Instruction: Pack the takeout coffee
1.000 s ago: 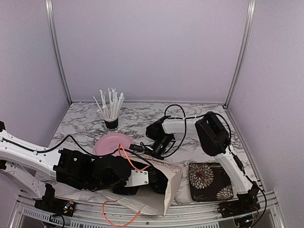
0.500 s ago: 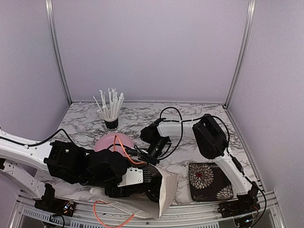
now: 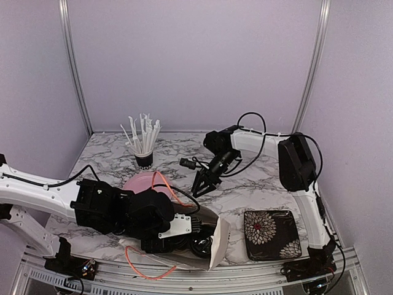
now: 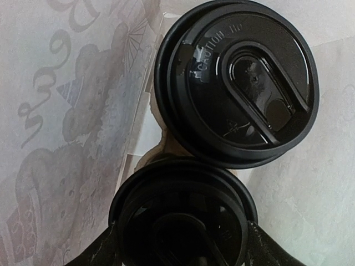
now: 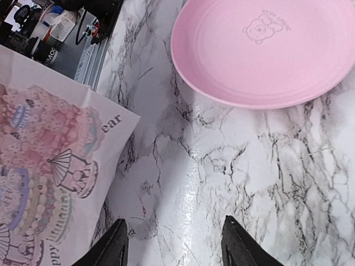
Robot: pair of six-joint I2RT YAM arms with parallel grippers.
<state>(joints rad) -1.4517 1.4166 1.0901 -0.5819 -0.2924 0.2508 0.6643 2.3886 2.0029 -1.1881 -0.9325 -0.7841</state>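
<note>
Left end effector (image 4: 183, 242) inside paper bag (image 4: 66, 111), clamped on lidded coffee cup (image 4: 183, 213), second coffee cup (image 4: 238, 83) just beyond its fingertips, right end effector (image 5: 175, 244) open above marble surface (image 5: 233, 166), pink plate (image 5: 260, 50) ahead.

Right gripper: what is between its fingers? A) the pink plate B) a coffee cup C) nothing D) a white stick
C: the right gripper stands open over the table, with only marble showing in its gap; the plate and the bag lie apart from it.
</note>
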